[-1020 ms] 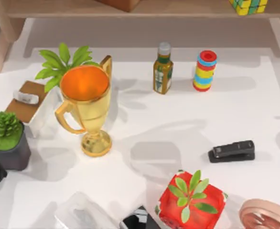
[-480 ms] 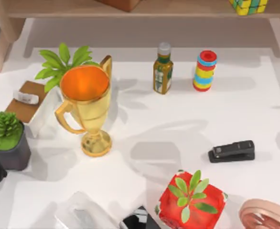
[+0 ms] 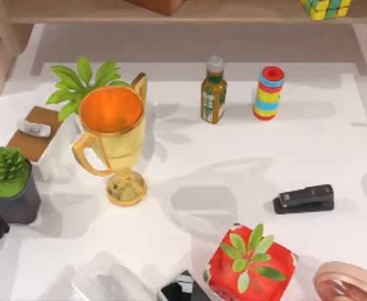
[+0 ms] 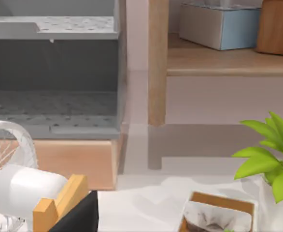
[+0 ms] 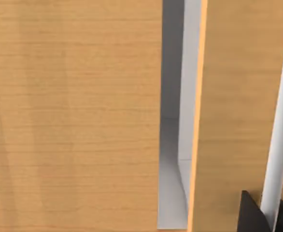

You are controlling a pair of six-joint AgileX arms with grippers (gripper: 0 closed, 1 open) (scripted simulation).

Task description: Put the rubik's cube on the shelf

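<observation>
From above, the rubik's cube point(image 3: 325, 7) sits on the shelf point(image 3: 233, 12), on the board's right-hand part at the far edge of the table point(image 3: 190, 163), its yellow and green squares cut off by the picture's top border. A brown block point(image 3: 158, 5) stands on the same board, well to the left of the cube. Taking the gold trophy point(image 3: 113, 141) as the landmark: a leafy plant point(image 3: 83, 84) rises just behind it, a small bottle point(image 3: 213, 91) stands to its right, and beyond the bottle a striped cylinder point(image 3: 268, 93) of red, blue and yellow rings. A black stapler point(image 3: 304, 199) lies well to the trophy's right and nearer the front; the red planter point(image 3: 251, 263) with green leaves sits in front of the trophy, to the right. A succulent in a dark pot point(image 3: 11, 185) stands left of the trophy.

The left wrist view shows a pale wooden upright of the shelf point(image 4: 158, 63), a grey perforated rack point(image 4: 54, 72) beside it, and a white fan point(image 4: 11, 169) nearer the camera — only one finger is seen, so how that arm's jaws stand cannot be told.

The right wrist view faces light wooden panels point(image 5: 74, 116) with a narrow gap between them; this arm's finger tips show on either side of a pale bar handle.
</observation>
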